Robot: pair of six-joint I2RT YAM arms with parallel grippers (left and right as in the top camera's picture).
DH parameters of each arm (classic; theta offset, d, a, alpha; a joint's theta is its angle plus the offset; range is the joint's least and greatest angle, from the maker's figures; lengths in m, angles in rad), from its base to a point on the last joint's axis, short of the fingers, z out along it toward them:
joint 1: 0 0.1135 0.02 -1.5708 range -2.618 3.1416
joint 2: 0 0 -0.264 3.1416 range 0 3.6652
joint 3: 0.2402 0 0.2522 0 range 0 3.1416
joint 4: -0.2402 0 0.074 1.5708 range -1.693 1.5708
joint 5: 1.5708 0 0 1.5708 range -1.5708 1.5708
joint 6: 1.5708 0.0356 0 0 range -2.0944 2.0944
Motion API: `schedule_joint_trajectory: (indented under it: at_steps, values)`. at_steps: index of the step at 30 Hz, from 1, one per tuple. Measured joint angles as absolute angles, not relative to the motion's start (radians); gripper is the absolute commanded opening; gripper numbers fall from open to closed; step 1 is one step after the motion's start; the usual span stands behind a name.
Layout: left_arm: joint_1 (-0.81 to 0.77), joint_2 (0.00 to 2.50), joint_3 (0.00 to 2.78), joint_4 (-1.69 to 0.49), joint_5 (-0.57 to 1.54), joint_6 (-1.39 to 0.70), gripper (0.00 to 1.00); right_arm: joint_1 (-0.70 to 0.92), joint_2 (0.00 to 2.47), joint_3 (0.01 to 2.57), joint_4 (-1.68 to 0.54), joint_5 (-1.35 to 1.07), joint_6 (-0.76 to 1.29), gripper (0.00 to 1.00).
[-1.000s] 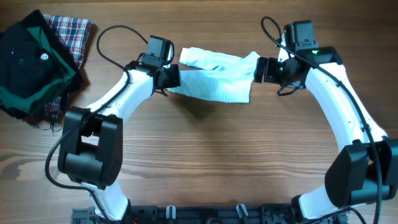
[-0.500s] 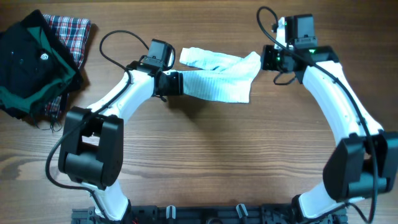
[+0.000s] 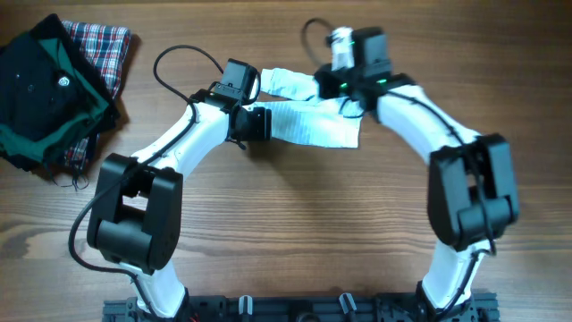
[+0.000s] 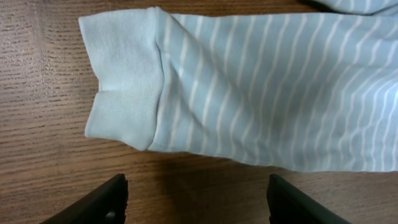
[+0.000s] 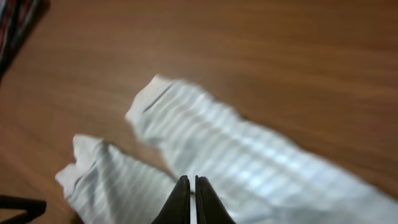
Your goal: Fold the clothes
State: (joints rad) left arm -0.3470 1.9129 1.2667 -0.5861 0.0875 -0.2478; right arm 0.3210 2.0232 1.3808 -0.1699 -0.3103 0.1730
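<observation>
The clothes (image 3: 313, 127) lie on the table (image 3: 295, 224) at back centre, between both arms, with the cuff end toward the left gripper (image 4: 194, 198). Left fingers are spread wide just short of the cuff, holding nothing. The right gripper (image 5: 189, 190) is over the garment's far side, fingers pressed together; can't tell if cloth is caught, view is blurred. Looks like the first fold is in hand. Next: left closes on the cuff edge and carries it across squarely.

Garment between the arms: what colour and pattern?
Pale blue garment, thin white stripes; left wrist view.
</observation>
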Motion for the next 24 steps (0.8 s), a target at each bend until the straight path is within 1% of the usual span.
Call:
schedule_joint_trajectory:
  at_steps: [3,5,8,13,20,24]
  values:
    - [-0.347,1.913,1.267,-0.59,0.088,-0.248,0.71,0.368,2.048,1.381,-0.165,-0.291,0.169,0.04]
    - [-0.347,1.913,1.267,-0.593,0.088,-0.248,0.73,0.379,2.059,1.381,-0.158,-0.282,0.17,0.04]
    - [-0.347,1.913,1.267,-0.599,0.088,-0.247,0.76,0.376,2.065,1.381,-0.148,-0.268,0.17,0.04]
    - [-0.337,1.903,1.267,-0.604,0.088,-0.248,0.78,0.373,2.085,1.381,-0.132,-0.257,0.17,0.04]
    - [-0.283,1.762,1.267,-0.604,0.091,-0.248,0.79,0.373,2.143,1.38,-0.086,-0.245,0.17,0.04]
    - [-0.277,1.676,1.267,-0.604,0.091,-0.248,0.8,0.373,2.162,1.38,-0.053,-0.227,0.175,0.04]
